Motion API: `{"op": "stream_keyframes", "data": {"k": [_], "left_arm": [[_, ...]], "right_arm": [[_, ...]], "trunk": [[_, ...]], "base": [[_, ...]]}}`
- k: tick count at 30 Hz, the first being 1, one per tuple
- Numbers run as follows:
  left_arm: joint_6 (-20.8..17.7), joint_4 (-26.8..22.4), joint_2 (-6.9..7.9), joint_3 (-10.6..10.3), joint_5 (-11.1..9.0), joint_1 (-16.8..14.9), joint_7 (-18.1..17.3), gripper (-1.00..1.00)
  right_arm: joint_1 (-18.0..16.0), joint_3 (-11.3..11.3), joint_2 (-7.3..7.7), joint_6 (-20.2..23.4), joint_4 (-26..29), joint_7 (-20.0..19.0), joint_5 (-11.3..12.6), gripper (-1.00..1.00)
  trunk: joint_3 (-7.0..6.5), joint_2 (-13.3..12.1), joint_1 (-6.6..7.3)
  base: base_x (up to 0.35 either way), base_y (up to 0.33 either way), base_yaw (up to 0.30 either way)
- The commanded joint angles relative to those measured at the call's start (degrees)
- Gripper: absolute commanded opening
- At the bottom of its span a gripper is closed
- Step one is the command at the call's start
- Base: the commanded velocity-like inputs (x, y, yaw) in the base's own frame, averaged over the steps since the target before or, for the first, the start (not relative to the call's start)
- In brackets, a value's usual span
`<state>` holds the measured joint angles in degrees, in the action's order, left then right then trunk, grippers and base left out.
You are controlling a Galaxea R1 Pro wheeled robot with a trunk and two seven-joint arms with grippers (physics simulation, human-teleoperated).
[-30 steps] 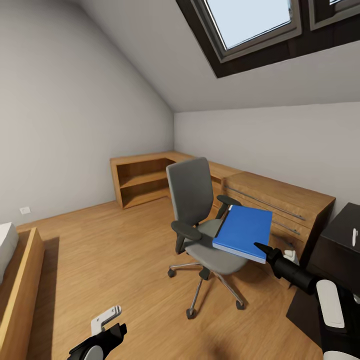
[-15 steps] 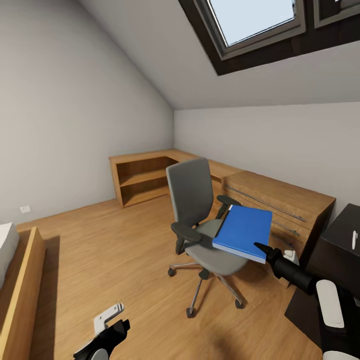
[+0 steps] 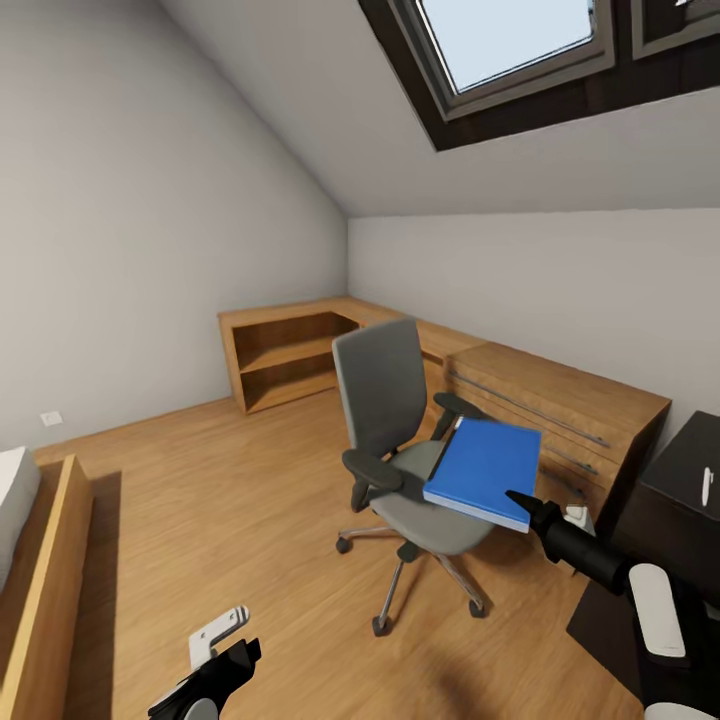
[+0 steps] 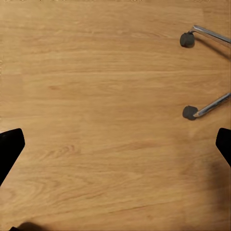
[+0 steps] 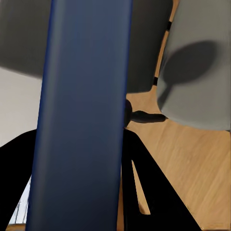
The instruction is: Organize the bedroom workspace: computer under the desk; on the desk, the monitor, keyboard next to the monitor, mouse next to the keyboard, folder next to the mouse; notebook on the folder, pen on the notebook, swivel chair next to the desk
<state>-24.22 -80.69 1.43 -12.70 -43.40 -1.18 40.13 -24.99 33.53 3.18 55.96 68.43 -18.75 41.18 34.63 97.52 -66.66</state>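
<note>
- Head view: the right gripper (image 3: pixel 522 500) grips the near corner of the blue folder (image 3: pixel 483 471), fingers clamped on its edge, and holds it lifted just above the seat of the chair (image 3: pixel 405 450).
- Folder lies roughly flat, tilted a little, over the seat's right side and armrest.
- Chair stands on the wood floor (image 3: pixel 220 500), its back toward the room's far corner, in front of a low wood dresser (image 3: pixel 560 400) that runs along the far wall.
- Black desk (image 3: pixel 690 490) shows at the right edge, beside the dresser; a thin white pen (image 3: pixel 708 486) lies on its top.
- Left gripper (image 3: pixel 215 650) hangs low over the floor, well apart from the chair.
- Left wrist view: black fingertips (image 4: pixel 10 147) sit wide apart with bare floor between them; two chrome chair legs with casters (image 4: pixel 191 112) lie nearby.
- Right wrist view: the folder's edge (image 5: pixel 82 115) runs between the dark fingers (image 5: pixel 144 183), with the grey seat (image 5: pixel 202 67) behind.
- A skylight (image 3: pixel 500 40) sits in the sloped ceiling; a bed frame (image 3: pixel 40 570) shows at the left.
</note>
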Motion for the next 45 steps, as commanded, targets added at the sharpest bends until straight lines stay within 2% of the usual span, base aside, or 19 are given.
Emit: {"op": "stream_keyframes", "data": {"k": [1, 12, 20, 21, 27, 30, 31, 32, 34, 36, 39, 42, 44, 45], "left_arm": [[-0.07, -0.08, 0.06, -0.13, -0.37, -0.05, 0.47, 1.00], [-0.08, -0.08, 0.06, -0.11, -0.37, -0.05, 0.47, 1.00], [-0.07, -0.08, 0.06, -0.13, -0.43, -0.05, 0.53, 1.00], [-0.04, 0.01, -0.01, -0.14, -0.03, -0.05, 0.56, 1.00], [0.01, 0.49, 0.02, -0.14, -0.03, -0.04, 0.51, 1.00], [3.08, 5.48, 0.12, -0.14, 0.16, -0.05, 0.33, 1.00], [6.94, 9.89, 0.13, -0.15, 0.74, -0.05, 0.21, 1.00], [8.34, 11.51, 0.14, -0.17, 1.12, -0.05, 0.18, 1.00], [12.33, 16.42, 0.10, -0.38, 2.78, -0.05, 0.08, 1.00], [16.51, 21.88, 0.08, -0.86, 5.27, -0.05, -0.15, 1.00], [20.27, 27.36, 0.07, -1.20, 6.95, -0.05, -0.74, 1.00], [22.46, 31.04, 0.00, -1.78, 7.46, -0.05, -4.11, 1.00], [26.24, 35.32, 0.06, -3.67, 7.68, -0.05, -7.96, 1.00], [26.49, 35.82, 0.06, -3.79, 7.71, -0.05, -8.15, 1.00]], "right_arm": [[-0.06, 0.14, 0.03, 0.23, -0.79, -0.58, -0.51, -1.00], [-0.06, 0.14, 0.06, 0.25, -1.43, -0.78, -0.24, -1.00], [-0.06, 0.13, 0.02, 0.21, -1.31, -2.66, -0.20, -1.00], [-0.06, 0.14, 0.07, 0.20, -1.29, -4.03, -0.22, -1.00], [-0.06, 0.14, 0.07, 0.20, -1.14, -4.10, -0.24, -1.00], [-0.06, 0.14, 0.01, 0.20, -0.28, -4.10, -0.26, -1.00], [-0.06, 0.14, -0.05, 0.20, 0.61, -4.10, -0.29, -1.00], [-0.06, 0.14, -0.08, 0.20, 0.88, -4.10, -0.29, -1.00], [-0.06, 0.14, -0.13, 0.20, 1.49, -4.10, -0.33, -1.00], [-0.06, 0.14, -0.17, 0.20, 1.93, -4.10, -0.37, -1.00], [-0.06, 0.14, -0.14, 0.20, 2.19, -4.10, -0.39, -1.00], [-0.06, 0.14, -0.13, 0.20, 2.24, -4.10, -0.43, -1.00], [-0.06, 0.14, -0.19, 0.16, 2.24, -4.10, -0.48, -1.00], [-0.06, 0.14, -0.19, 0.15, 2.24, -4.10, -0.48, -1.00]], "trunk": [[-0.12, -0.38, 0.23], [-2.09, -4.80, 2.65], [-3.53, -8.00, 4.40], [-3.71, -8.40, 4.62], [-4.78, -10.81, 5.94], [-5.32, -12.01, 6.60], [-5.50, -12.42, 6.82], [-5.68, -12.82, 7.04], [-6.04, -13.62, 7.48], [-6.40, -14.42, 7.92], [-6.94, -15.62, 8.58], [-7.48, -16.83, 9.24], [-7.84, -17.63, 9.68], [-8.02, -18.03, 9.90]], "base": [[0.000, 0.000, 0.000], [0.000, 0.000, 0.000], [0.000, 0.000, 0.000], [0.000, 0.000, -0.076], [0.000, 0.000, -0.216], [0.000, 0.000, -0.261], [0.000, 0.000, -0.263], [0.000, 0.000, -0.264], [0.000, 0.000, -0.265], [0.000, 0.000, -0.267], [0.000, 0.000, -0.269], [0.000, 0.000, -0.270], [0.000, 0.000, -0.270], [0.000, 0.000, -0.270]]}}
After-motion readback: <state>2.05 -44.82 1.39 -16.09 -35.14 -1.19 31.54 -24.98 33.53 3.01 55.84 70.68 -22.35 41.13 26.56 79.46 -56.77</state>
